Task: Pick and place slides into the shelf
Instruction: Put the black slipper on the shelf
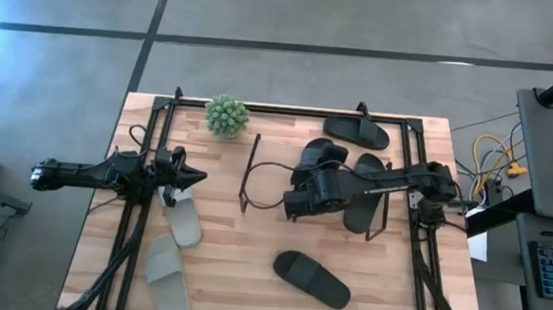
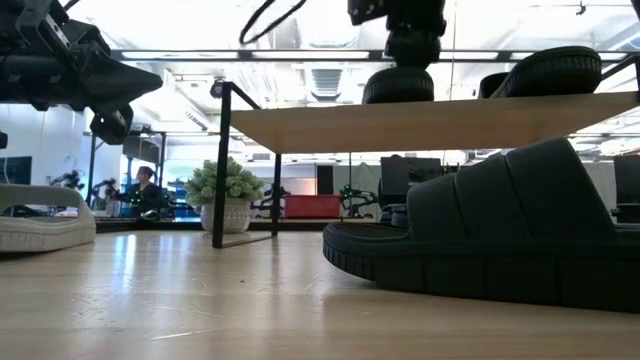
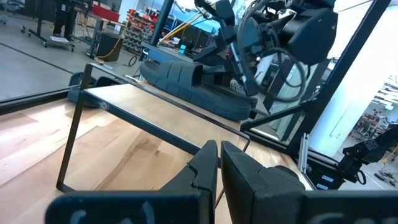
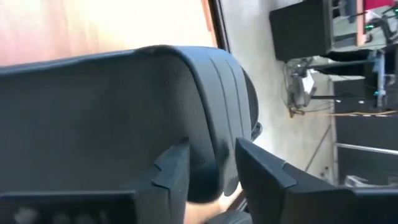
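The shelf [image 1: 271, 155] stands mid-table, and its pale top board [image 2: 420, 125] carries two black slides. My right gripper [image 1: 298, 199] is over the left one [image 1: 317, 169], opening. The other [image 1: 365, 198] lies beside it on the board. A third black slide [image 1: 357, 132] lies by the far edge and a fourth [image 1: 311, 279] near the front, both sole-down on the table. Two beige slides [image 1: 182, 222] [image 1: 167, 281] lie at the left. My left gripper [image 1: 194, 178] hovers shut above the table, left of the shelf. My right gripper [image 4: 214, 171] has the black slide's broad strap [image 4: 211, 124] between its two fingers, one on each side of the strap's ribbed edge. It comes from above, slanting from the table's right. In the low view the slide [image 2: 400, 85] sits on the shelf's top board.
A small potted plant [image 1: 227, 116] stands at the far edge, left of the shelf. Black rail frames [image 1: 136, 213] [image 1: 420, 238] run along both table sides. Bare table lies between the shelf and the near black slide [image 2: 500, 230].
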Controlling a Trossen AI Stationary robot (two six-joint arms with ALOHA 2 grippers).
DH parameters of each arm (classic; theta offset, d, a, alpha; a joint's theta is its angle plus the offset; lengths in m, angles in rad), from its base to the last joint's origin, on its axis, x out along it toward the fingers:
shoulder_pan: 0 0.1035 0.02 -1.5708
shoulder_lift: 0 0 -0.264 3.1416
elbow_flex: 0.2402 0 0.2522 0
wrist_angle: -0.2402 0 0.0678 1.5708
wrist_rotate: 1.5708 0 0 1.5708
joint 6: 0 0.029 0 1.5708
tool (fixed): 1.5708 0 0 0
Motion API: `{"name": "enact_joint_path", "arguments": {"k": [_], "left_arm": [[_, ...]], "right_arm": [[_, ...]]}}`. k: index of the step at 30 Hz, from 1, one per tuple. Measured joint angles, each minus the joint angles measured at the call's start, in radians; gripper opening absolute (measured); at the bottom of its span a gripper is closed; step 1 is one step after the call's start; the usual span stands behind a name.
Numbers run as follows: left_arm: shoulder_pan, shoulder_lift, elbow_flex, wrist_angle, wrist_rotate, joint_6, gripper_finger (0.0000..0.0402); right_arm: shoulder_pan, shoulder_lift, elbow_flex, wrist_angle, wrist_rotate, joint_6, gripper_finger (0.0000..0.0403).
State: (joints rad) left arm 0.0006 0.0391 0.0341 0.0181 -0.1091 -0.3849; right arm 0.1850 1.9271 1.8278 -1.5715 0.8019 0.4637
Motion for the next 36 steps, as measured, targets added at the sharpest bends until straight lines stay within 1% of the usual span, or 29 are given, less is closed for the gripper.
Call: {"name": "enact_joint_path", "arguments": {"k": [5, 6, 8, 11, 14, 19, 22, 25, 29, 33, 36], "left_arm": [[0.0, -0.001, 0.0, 0.0, 0.0, 0.0, 0.0006], [0.0, -0.001, 0.0, 0.0, 0.0, 0.0, 0.0006], [0.0, 0.0, 0.0, 0.0, 0.0, 0.0, 0.0006], [0.0, 0.0, 0.0, 0.0, 0.0, 0.0, 0.0006], [0.0, 0.0, 0.0, 0.0, 0.0, 0.0, 0.0006], [0.0, 0.001, 0.0, 0.0, 0.0, 0.0, 0.0006], [0.0, 0.0, 0.0, 0.0, 0.0, 0.0, 0.0006], [0.0, 0.0, 0.0, 0.0, 0.0, 0.0, 0.0006], [0.0, 0.0, 0.0, 0.0, 0.0, 0.0, 0.0006], [0.0, 0.0, 0.0, 0.0, 0.0, 0.0, 0.0006], [0.0, 0.0, 0.0, 0.0, 0.0, 0.0, 0.0006]], "right_arm": [[0.029, -0.045, 0.0, 0.0, -0.007, 0.007, 0.0151], [0.036, -0.054, 0.007, -0.002, -0.022, 0.01, 0.0154], [0.047, -0.067, 0.033, 0.012, -0.08, 0.012, 0.0159], [0.051, -0.072, 0.095, 0.082, -0.169, 0.009, 0.0156], [0.024, -0.063, 0.157, 0.183, -0.232, -0.007, 0.0138], [-0.1, -0.062, 0.181, 0.361, -0.313, -0.041, 0.0082], [-0.187, -0.062, 0.168, 0.397, -0.376, -0.078, 0.0045], [-0.262, -0.056, 0.138, 0.407, -0.445, -0.094, 0.002], [-0.305, -0.035, 0.122, 0.407, -0.466, -0.191, 0.001], [-0.312, -0.004, 0.122, 0.426, -0.536, -0.284, 0.0009], [-0.312, 0.032, 0.128, 0.428, -0.549, -0.344, 0.0009]]}}
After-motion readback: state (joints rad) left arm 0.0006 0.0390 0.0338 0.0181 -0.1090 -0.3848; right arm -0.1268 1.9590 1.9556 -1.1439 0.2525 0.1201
